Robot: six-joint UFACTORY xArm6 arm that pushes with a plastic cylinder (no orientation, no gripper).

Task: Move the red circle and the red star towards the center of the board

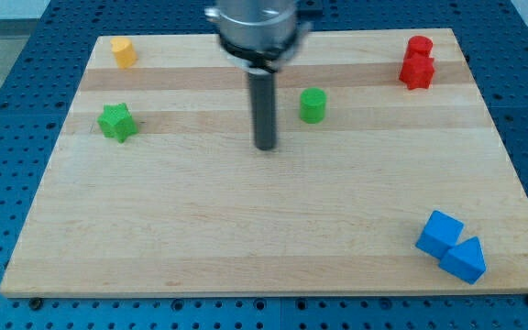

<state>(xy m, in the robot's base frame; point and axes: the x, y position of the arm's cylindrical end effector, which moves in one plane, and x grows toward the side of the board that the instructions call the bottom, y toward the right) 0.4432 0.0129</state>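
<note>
Nearest the camera, two blue blocks are sitting at the view's bottom right corner of the wooden desk (246,238); the blue cube (439,233) is touching the blue wedge-like block (464,260), which is lying just below and to the right of it.

Far from them, at the view's top right corner, the task's pair are sitting pressed together; the red circle (419,46) is resting against the upper edge of the red star (417,71), both of them lying close to the desk's right edge and well apart from its middle.

Moving outward to the view's left, the green cylinder-like block (313,105) is standing alone in the upper middle; my tip (265,147) is resting on the wood just left of and slightly below it, apart from it, the dark rod rising straight into the grey metal mount (255,23) at the view's top; the arm is carrying no jaws, so nothing is being clenched or released.

Farther left, the green star (116,121) is lying near the left edge; the yellow block (123,51), its shape hard to make out, is sitting at the top left corner; the blue perforated surface (7,137) is showing all around the desk.
</note>
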